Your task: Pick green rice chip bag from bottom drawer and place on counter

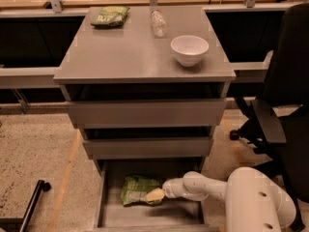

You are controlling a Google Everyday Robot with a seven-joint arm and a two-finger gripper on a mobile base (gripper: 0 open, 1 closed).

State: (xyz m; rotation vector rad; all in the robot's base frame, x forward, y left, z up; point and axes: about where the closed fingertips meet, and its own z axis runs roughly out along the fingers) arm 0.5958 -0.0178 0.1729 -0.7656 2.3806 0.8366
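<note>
The green rice chip bag (136, 189) lies flat on the floor of the open bottom drawer (145, 217), towards its left side. My gripper (157, 195) reaches in from the right at the end of the white arm and sits at the bag's right edge, touching it. The grey counter (130, 57) is the slab on top of the drawer unit, above the two closed drawer fronts.
On the counter stand a white bowl (189, 49) at the right, a clear plastic bottle (158, 22) at the back middle and a darker green bag (110, 16) at the back left. A black office chair (282, 105) stands close on the right. A black pole (30, 204) lies on the floor at the left.
</note>
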